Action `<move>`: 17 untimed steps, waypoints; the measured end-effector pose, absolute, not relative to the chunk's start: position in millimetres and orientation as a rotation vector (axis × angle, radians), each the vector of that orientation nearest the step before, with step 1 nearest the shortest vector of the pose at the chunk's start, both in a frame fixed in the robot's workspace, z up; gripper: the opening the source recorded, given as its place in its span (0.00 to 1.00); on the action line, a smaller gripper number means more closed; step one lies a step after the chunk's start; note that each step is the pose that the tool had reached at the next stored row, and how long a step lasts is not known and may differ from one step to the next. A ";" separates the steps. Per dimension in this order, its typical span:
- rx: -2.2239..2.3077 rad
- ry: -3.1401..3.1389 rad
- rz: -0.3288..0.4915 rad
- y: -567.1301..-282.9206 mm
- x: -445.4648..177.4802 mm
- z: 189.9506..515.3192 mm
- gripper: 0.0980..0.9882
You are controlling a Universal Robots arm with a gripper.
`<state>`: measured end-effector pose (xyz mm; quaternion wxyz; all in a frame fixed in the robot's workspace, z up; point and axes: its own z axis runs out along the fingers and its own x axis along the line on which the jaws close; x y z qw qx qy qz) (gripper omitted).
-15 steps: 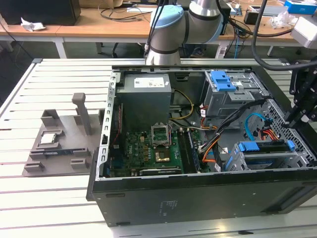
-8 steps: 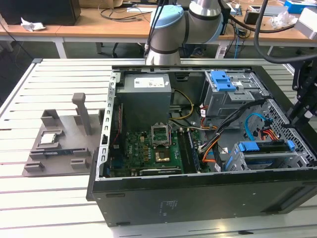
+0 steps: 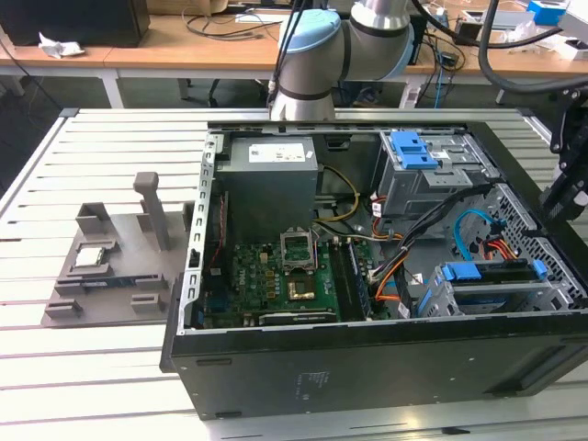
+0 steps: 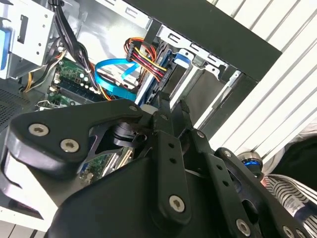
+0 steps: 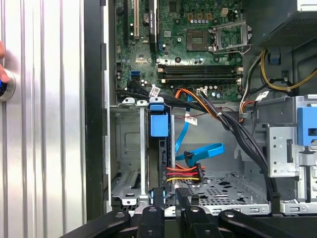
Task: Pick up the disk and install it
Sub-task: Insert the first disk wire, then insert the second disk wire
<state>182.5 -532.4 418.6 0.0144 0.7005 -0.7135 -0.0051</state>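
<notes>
The black metal tool (image 5: 166,206) hangs above the drive cage at the open case's near right corner in the exterior view, its fingers (image 5: 157,196) slightly apart – whether they pinch anything cannot be told. Just beyond the fingertips in the first wrist view, the disk (image 5: 164,148) – a drive standing on edge, framed by a blue plastic bracket with a blue tab – sits slotted in the silver metal drive cage (image 5: 130,148). A red, yellow and black cable bundle (image 5: 184,173) and a flat blue ribbon cable (image 5: 200,151) lie just beside it. Farther in lies the green motherboard (image 5: 198,44). In the exterior view the black computer case (image 3: 367,367) rests on a slatted pale desk (image 3: 83,367), with a grey plastic parts holder (image 3: 115,266) to the left.
</notes>
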 end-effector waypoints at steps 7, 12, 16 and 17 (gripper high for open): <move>2.181 -2.221 -0.016 -530.0 182.5 424.3 0.01; 2.181 -2.221 -0.016 -530.0 182.6 424.6 0.01; 2.181 -2.221 -0.016 -530.0 182.5 424.7 0.01; 2.181 -2.221 -0.016 -530.0 182.6 424.7 0.01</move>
